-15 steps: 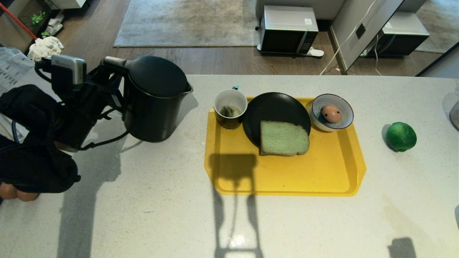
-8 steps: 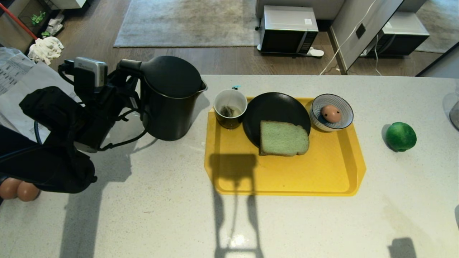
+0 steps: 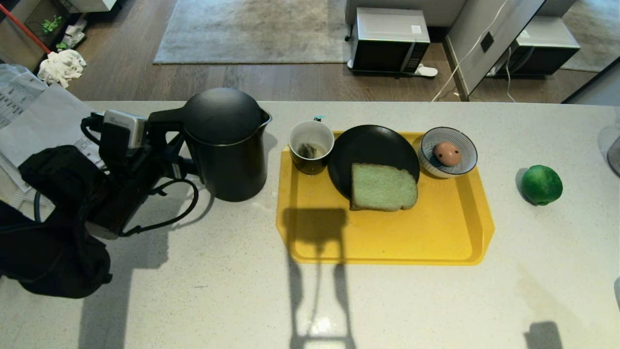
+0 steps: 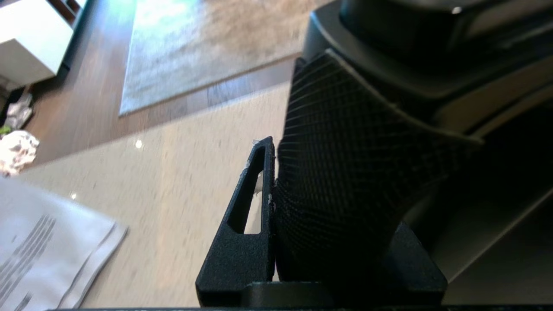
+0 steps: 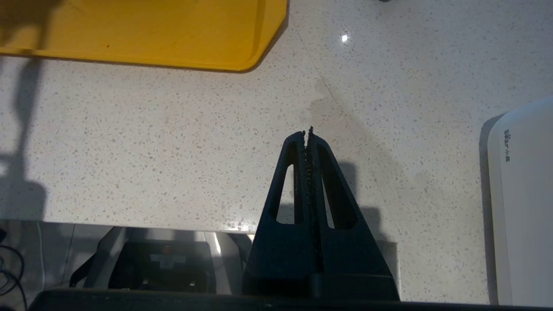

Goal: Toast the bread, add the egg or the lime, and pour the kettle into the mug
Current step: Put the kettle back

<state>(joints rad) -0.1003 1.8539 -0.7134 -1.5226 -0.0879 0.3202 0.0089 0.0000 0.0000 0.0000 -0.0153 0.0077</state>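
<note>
Counter [image 3: 203, 291]: pale speckled stone, glossy, with hard shadows across it.

Left gripper [image 3: 181, 152]: clamped on the handle of the kettle [image 3: 225, 145]; in the left wrist view one finger [image 4: 248, 203] presses flat against the textured handle. Whether the kettle's base touches the counter cannot be told.

Tray [image 3: 387, 237]: yellow, just beyond the kettle on the side away from the left gripper. On it:
- mug [image 3: 311, 145], nearest the kettle, white inside, a tea bag at the bottom;
- black plate [image 3: 370, 145], touching the mug;
- bread [image 3: 382, 187], pale green, lying partly on the plate and partly on the tray;
- striped bowl [image 3: 448, 167] holding the egg [image 3: 447, 153], spotted.

Lime [image 3: 541, 184]: on the bare counter past the tray, well apart from the left gripper.

Papers [image 3: 34, 116]: printed sheets on the counter's corner behind the left arm; print too small to read.

Right gripper [image 5: 307, 134]: fingers pressed together, empty, hanging over bare counter near a corner of the tray. Beside it a white appliance [image 5: 522, 194] with small grey lettering that reads roughly "Bear".

Room beyond the counter: dark wood floor [image 3: 290, 80], grey rug [image 3: 252, 29], a microwave [image 3: 389, 41] on the floor with a white label, unreadable, and a white cable [image 3: 465, 58] trailing against a panel.
</note>
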